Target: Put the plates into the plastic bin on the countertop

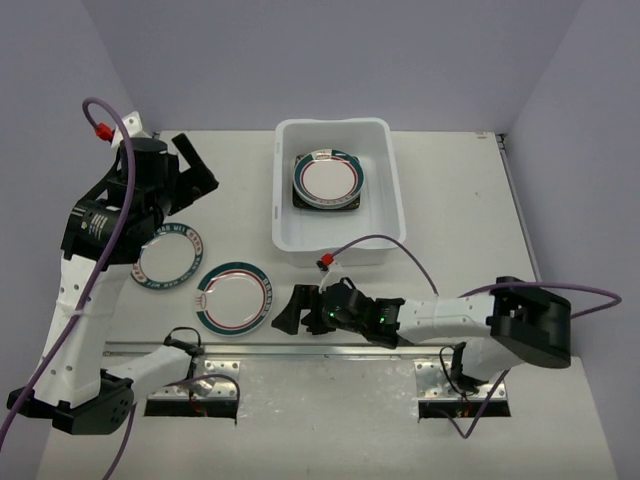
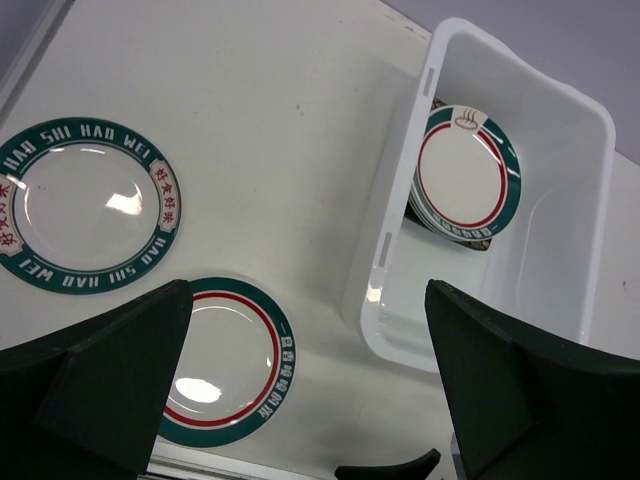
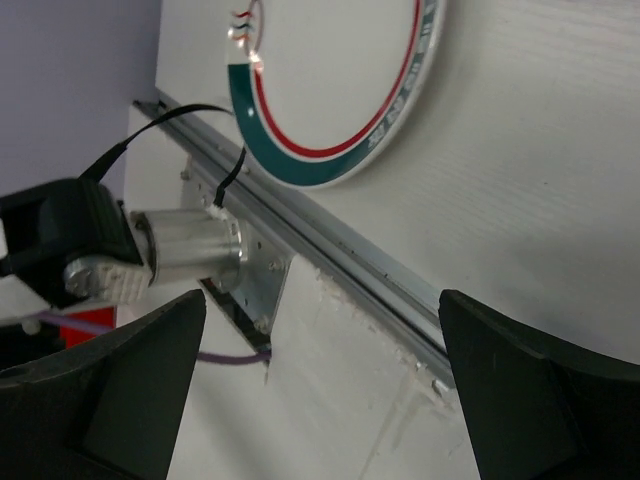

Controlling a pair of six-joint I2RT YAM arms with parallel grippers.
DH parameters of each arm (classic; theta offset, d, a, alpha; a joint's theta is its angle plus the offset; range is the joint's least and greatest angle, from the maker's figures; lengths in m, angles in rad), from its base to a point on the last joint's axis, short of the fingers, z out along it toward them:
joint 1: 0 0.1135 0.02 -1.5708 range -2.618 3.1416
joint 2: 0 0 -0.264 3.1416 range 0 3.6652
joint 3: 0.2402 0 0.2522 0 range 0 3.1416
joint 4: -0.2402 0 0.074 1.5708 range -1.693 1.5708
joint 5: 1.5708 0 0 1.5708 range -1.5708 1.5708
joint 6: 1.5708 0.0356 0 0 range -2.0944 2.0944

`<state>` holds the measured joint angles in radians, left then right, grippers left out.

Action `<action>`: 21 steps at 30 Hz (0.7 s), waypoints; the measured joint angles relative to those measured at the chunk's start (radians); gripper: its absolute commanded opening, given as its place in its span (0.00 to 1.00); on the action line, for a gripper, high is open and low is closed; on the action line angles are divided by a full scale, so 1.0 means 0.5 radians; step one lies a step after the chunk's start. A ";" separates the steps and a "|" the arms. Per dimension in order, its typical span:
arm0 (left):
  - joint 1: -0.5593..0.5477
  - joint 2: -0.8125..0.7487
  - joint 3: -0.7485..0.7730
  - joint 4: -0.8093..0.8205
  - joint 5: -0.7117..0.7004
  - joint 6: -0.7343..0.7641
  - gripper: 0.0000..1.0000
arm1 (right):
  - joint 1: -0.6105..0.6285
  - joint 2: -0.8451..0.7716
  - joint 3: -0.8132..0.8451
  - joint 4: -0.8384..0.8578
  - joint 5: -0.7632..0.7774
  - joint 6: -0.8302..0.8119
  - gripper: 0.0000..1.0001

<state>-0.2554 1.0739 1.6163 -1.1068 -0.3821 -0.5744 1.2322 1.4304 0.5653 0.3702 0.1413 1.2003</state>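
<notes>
Off-white worktop [image 1: 450,200]: lettered plate [image 1: 168,257] and red-ringed plate [image 1: 234,298] lie front-left of the plastic bin [image 1: 335,252], stacked plates [image 1: 328,178] inside it; left claw [image 1: 205,165] and right claw [image 1: 284,310] both spread, empty, the right low by the red-ringed plate, liable to shove it along instead of gripping.

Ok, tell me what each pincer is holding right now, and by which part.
Nothing is held. The left pincer is open above the countertop; the right pincer is open beside the red-and-teal-rimmed plate, with nothing between its fingers.
</notes>
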 measured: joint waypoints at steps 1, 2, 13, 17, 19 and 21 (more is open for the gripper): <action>0.000 0.001 -0.008 0.003 0.016 0.002 1.00 | 0.000 0.080 0.000 0.071 0.044 0.077 0.95; 0.000 -0.001 -0.015 0.008 0.039 0.002 1.00 | -0.001 0.158 0.004 0.122 0.085 0.150 0.94; -0.001 -0.122 -0.127 0.025 0.227 -0.012 1.00 | -0.012 0.905 0.412 0.244 0.288 0.684 0.65; -0.032 -0.121 -0.132 0.028 0.229 -0.010 1.00 | -0.013 1.080 0.503 0.370 0.304 0.928 0.40; -0.064 -0.115 -0.132 0.030 0.227 -0.006 1.00 | -0.015 1.145 0.523 0.405 0.304 1.024 0.23; -0.101 -0.111 -0.132 0.031 0.223 0.001 1.00 | -0.021 1.213 0.528 0.459 0.296 1.134 0.09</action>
<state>-0.3057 1.0184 1.5501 -1.0912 -0.2703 -0.5737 1.2216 2.0368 0.8295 0.5999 0.2891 1.7671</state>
